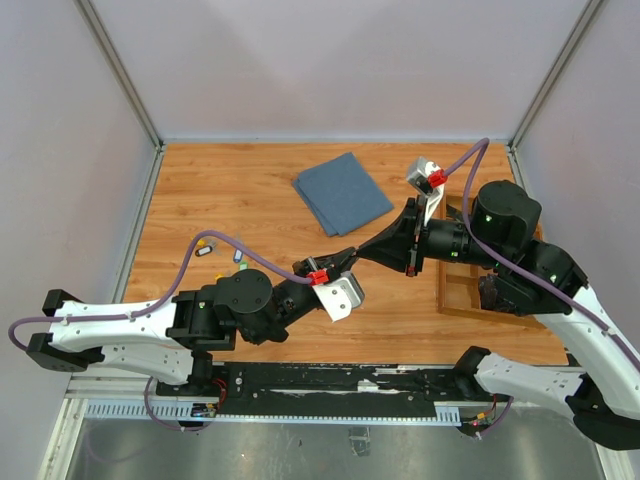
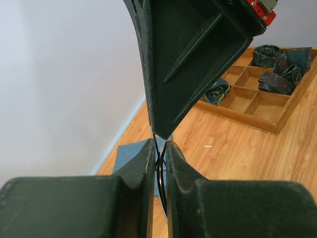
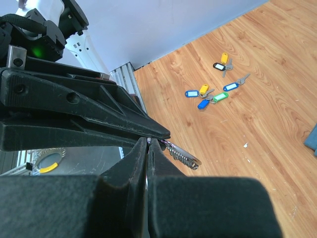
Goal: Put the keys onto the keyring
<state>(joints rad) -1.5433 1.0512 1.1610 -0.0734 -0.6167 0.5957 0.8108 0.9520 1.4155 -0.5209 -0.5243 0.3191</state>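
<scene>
Silver keyring (image 3: 184, 156) pinched between closed left gripper (image 2: 159, 147) and closed right gripper (image 3: 149, 144); keys (image 1: 215, 250) loose at nine o'clock, unthreaded; next, probably fetch one.

Keys (image 3: 213, 93): small metal keys, each with oblong plastic tag, lying flat and loose on tabletop (image 1: 250, 200), left of centre. Main cluster: blue, yellow and green tags close together. Yellow-tagged and dark-tagged pair just further left, apart from cluster.

Keyring (image 3: 184, 155): thin silver wire ring with short chain bit, raised off tabletop, right of keys. Wire pinched at meeting tips of left tool (image 2: 159, 148) and right tool (image 3: 148, 146).
</scene>
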